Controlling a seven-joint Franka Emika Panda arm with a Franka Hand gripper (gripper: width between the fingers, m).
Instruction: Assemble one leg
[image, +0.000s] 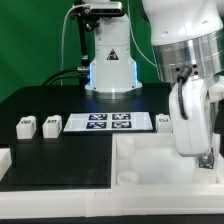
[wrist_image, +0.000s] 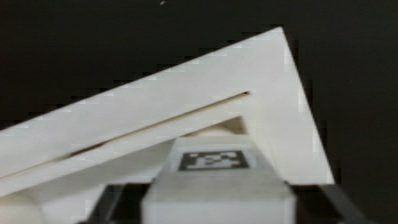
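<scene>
the hand (image: 203, 152) pinches one leg (wrist_image: 215, 170) and holds it in a corner of the big white tray part (image: 150, 165), at the exterior view's lower right. it is already seated, i judge (other legs (image: 26, 126) wait on the tabletop (image: 60, 100)).

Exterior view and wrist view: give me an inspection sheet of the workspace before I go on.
Surface: black table; marker board lies flat.
Job's things: held leg by a corner of the tray; left leg, middle leg and right leg loose.
Clutter: white part at the exterior view's left edge.
Grippers: gripper shut on held leg.
Cables: cable by the arm base.
Surroundings: green backdrop.
</scene>
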